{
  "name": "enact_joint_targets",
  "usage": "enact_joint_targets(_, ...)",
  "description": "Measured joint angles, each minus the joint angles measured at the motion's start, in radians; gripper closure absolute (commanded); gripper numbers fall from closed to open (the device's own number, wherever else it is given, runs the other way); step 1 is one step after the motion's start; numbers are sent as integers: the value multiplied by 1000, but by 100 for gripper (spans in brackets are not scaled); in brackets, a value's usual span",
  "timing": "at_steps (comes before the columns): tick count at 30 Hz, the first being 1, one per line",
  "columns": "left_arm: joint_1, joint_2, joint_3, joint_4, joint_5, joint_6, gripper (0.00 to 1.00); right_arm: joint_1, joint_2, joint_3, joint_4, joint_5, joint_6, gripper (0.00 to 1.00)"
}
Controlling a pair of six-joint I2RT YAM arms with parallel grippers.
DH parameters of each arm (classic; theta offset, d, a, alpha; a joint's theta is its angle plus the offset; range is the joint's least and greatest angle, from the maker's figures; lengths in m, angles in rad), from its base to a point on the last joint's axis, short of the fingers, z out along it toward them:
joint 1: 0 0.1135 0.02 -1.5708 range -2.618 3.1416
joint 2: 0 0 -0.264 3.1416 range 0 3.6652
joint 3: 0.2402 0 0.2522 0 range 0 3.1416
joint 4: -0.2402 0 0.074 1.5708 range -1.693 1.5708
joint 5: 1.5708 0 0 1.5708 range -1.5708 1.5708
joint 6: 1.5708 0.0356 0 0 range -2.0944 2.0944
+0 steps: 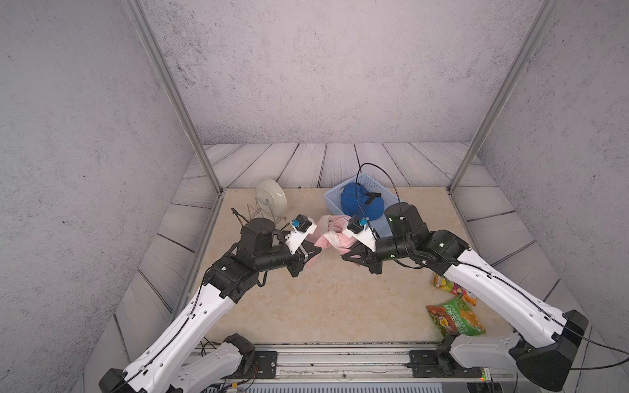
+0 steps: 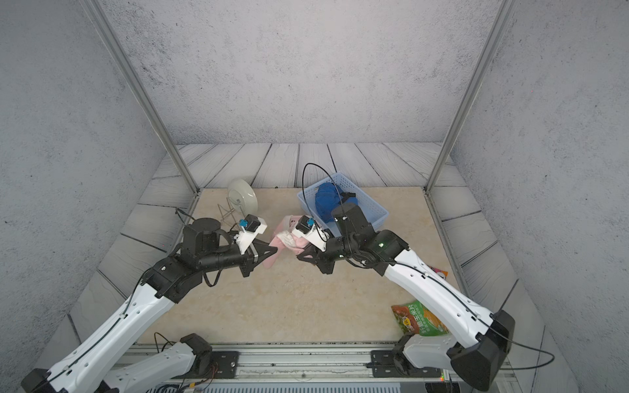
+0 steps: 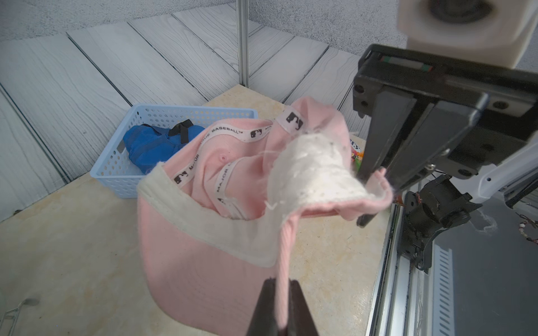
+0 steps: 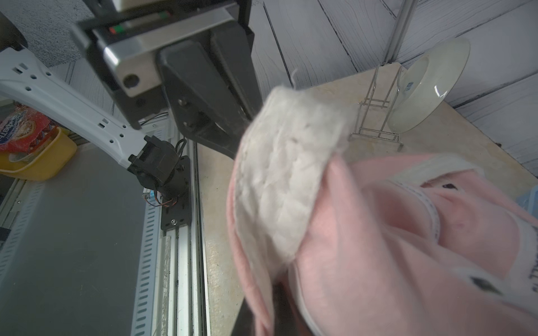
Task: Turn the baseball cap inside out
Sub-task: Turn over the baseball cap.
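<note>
While each pinches nearly closed on a fold of its fabric, the left end effector [image 3: 281, 283] and right end effector [image 3: 377, 177] hold the pink baseball cap [image 3: 203, 247] between them, just beside the blue basket [image 3: 163, 109], over the worktop [image 3: 58, 247], lining showing.

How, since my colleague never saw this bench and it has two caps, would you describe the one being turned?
Over the beige tabletop, beside the pale blue perforated plastic basket, the left gripper and right gripper pinch a pink fabric baseball cap. Unlike the blue cap lying in that basket, it shows a cream lining and logo-printed seam tape.
</note>
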Motion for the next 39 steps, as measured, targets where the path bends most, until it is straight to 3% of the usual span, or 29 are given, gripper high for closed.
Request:
enact_joint_targets(2, 0, 0, -4, 7, 0, -20, 97, -10, -27, -25, 25, -1, 13, 100)
enact_joint_targets(10, 4, 0, -43, 7, -18, -6, 49, -23, -86, -55, 41, -43, 59, 100)
enact_joint_targets(13, 5, 0, -48, 11, 30, -1, 34, -23, -86, -45, -31, -39, 32, 100)
enact_joint_targets(19, -2, 14, -49, 36, 181, -3, 16, -25, -72, 16, -174, -31, -55, 100)
enact_joint_targets(26, -37, 76, -27, 47, 303, 8, 12, -27, -60, 50, -308, -53, -158, 100)
enact_joint_targets(34, -127, 183, 30, 80, 357, 42, 12, -27, -2, 121, -429, -108, -250, 100)
enact_joint_targets(36, -144, 209, 43, 88, 366, 50, 16, -27, -2, 121, -442, -120, -259, 100)
enact_joint_targets(39, -166, 245, 60, 111, 381, 51, 33, -27, -2, 121, -455, -130, -266, 100)
